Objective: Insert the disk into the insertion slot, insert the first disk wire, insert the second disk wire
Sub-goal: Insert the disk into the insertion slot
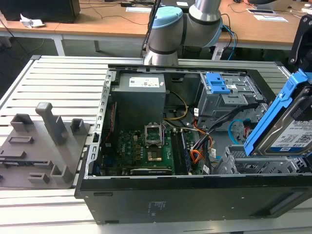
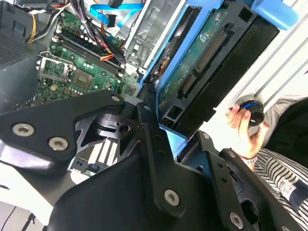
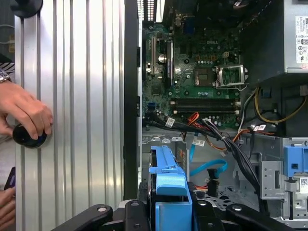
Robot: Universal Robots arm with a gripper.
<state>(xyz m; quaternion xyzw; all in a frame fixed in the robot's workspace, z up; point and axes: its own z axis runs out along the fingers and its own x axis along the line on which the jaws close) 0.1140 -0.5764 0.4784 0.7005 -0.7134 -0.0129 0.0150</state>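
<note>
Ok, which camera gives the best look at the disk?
The exterior view: the disk shows its labelled face and blue carrier, tilted. The second wrist view shows its circuit-board underside; the first wrist view, the carrier's edge end-on.

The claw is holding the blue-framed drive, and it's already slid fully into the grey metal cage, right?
Not quite. The claw holds the disk, but it is not inside the insertion slot: the exterior view shows it tilted above that cage.

Blue-framed silver disk, green motherboard
</note>
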